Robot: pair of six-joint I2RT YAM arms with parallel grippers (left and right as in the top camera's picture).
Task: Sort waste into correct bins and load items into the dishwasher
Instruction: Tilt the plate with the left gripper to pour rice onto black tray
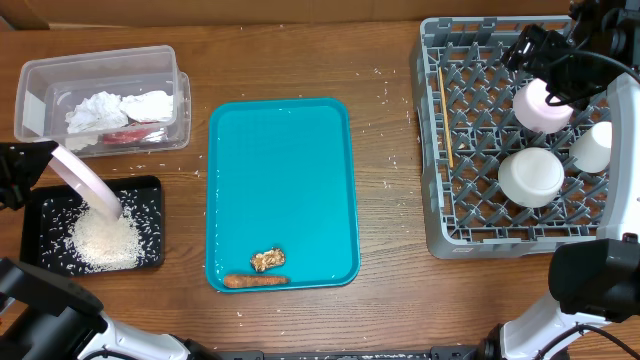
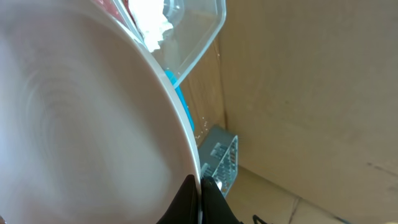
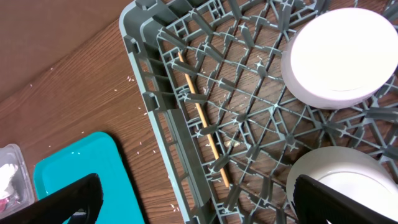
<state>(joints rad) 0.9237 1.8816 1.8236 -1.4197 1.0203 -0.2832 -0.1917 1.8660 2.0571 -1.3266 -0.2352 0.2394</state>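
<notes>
My left gripper [image 1: 42, 168] is shut on the rim of the large plate [image 1: 88, 182] and holds it tilted over the black tray [image 1: 150, 186]. A pile of rice [image 1: 100, 240] lies in that tray. In the left wrist view the plate [image 2: 81, 112] fills the left half of the frame, pinched between the fingers [image 2: 200, 199]. The clear tub [image 1: 30, 110] holds tissues [image 1: 115, 108] and a red wrapper [image 1: 125, 135]. A carrot [image 1: 255, 281] and a brown lump [image 1: 267, 260] lie on the teal tray [image 1: 280, 170]. My right gripper [image 1: 530, 55] [image 3: 199, 205] is open and empty above the dish rack [image 1: 440, 235].
The rack [image 3: 143, 62] holds a wooden stick [image 1: 445, 115] [image 3: 202, 118], a bowl [image 1: 530, 175], a pinkish dish [image 1: 540, 105] [image 3: 342, 56] and a small cup [image 1: 592, 147]. Loose rice grains are scattered on the wooden table. A cardboard wall stands behind.
</notes>
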